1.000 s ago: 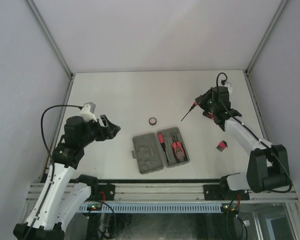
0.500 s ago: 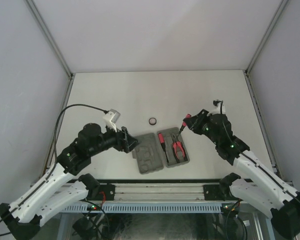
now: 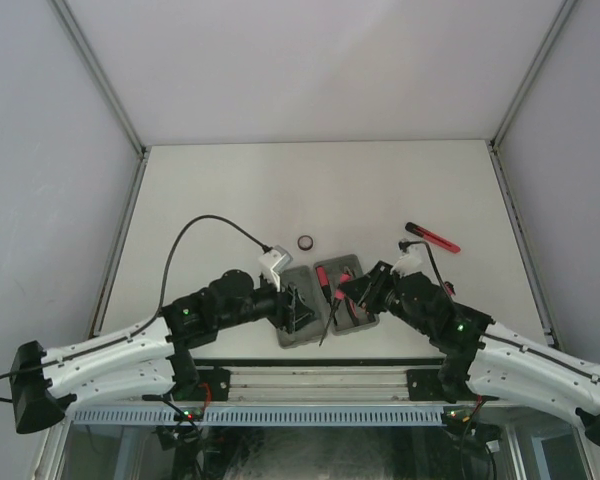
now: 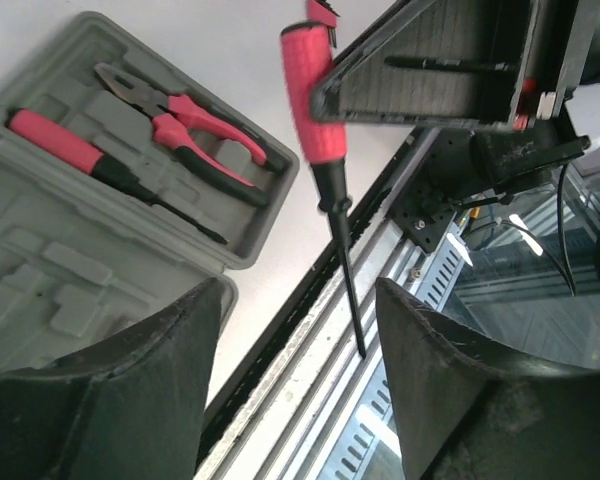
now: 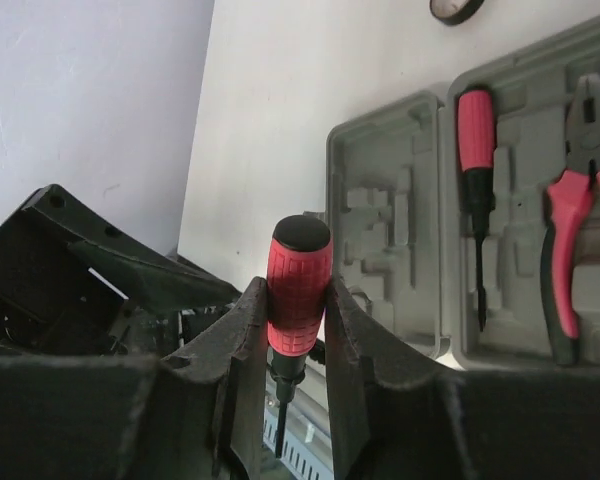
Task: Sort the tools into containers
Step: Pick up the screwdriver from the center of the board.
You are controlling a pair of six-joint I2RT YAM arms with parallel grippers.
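The grey case (image 3: pixel 358 322) lies open near the table's front edge. One half holds a red-handled screwdriver (image 5: pixel 475 130) and red-handled pliers (image 5: pixel 570 210). My right gripper (image 3: pixel 352 290) hangs over the case's front, shut on a second red-handled screwdriver (image 5: pixel 300 285) with its shaft (image 3: pixel 329 322) pointing at the front rail. My left gripper (image 3: pixel 298 308) stands open and holds nothing above the case's other half (image 4: pixel 40 280); the held screwdriver (image 4: pixel 315 90) shows just beyond its fingers. A black ring (image 3: pixel 306 242) lies behind the case. A slim red-black stick tool (image 3: pixel 432 237) lies at the back right.
The metal front rail (image 3: pixel 320 378) runs along the table's near edge, right below both grippers. White walls close in the table on three sides. The two grippers hang close together over the case.
Both arms have swung in from the sides to the case. The right gripper carried its screwdriver from the far right to the case's front. The stick tool now shows behind it.
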